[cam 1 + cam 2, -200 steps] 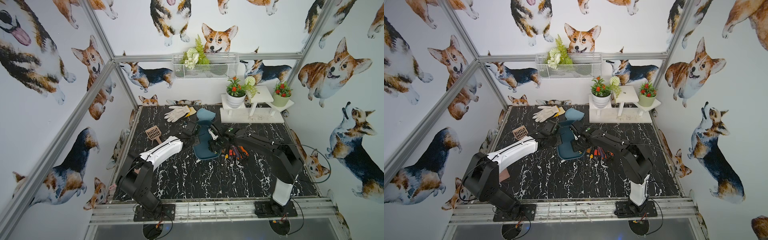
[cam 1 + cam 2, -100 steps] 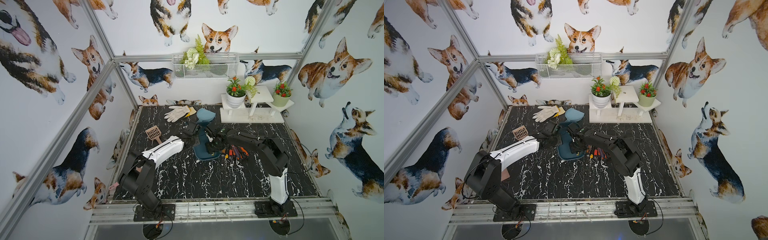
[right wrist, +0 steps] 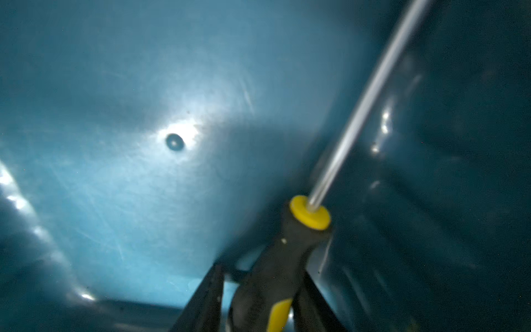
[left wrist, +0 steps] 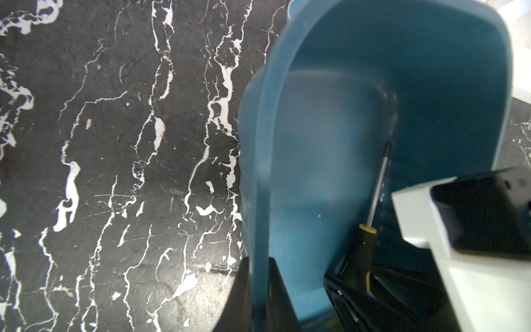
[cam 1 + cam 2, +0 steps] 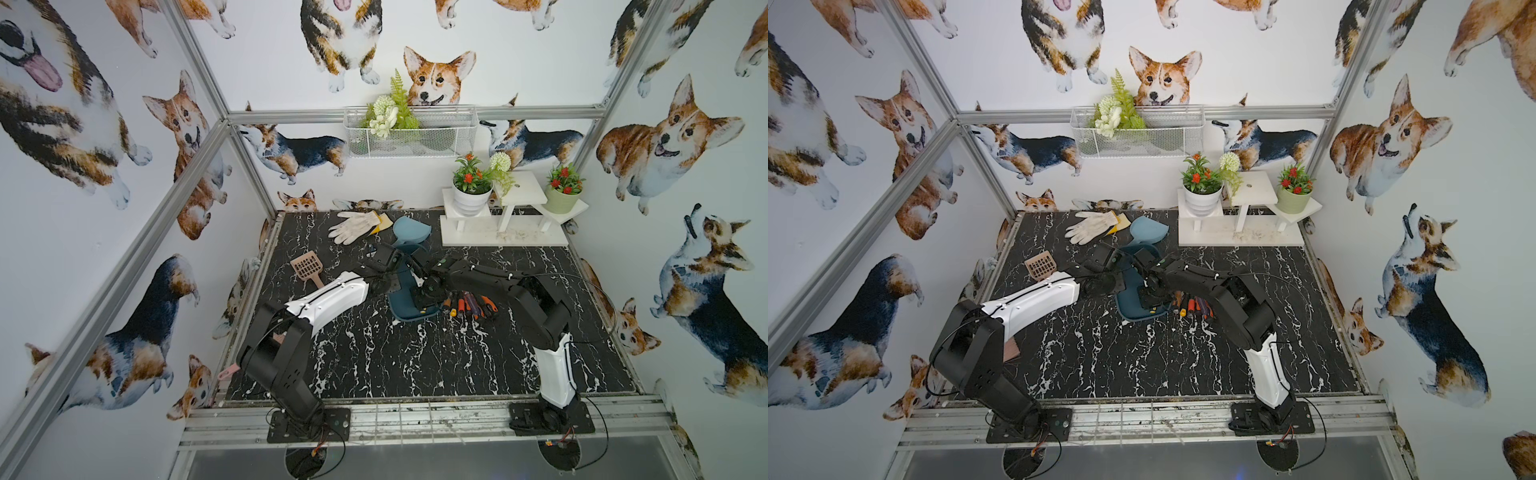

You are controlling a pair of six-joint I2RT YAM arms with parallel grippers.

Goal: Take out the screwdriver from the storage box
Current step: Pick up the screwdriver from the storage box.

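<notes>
My right claw (image 3: 263, 273) has just narrowed round the screwdriver (image 3: 290, 250) handle, though I cannot tell if it grips. Left claw (image 4: 260, 276) clenches the storage box (image 4: 344, 115) wall; lift-out looks near.

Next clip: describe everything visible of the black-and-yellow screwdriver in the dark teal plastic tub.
The black-and-yellow screwdriver has a black handle with a yellow collar and stripe, and a thin metal shaft with a dark tip. It sits inside the dark teal plastic tub, shaft along a side wall. The right gripper straddles its handle; contact is unclear.
</notes>
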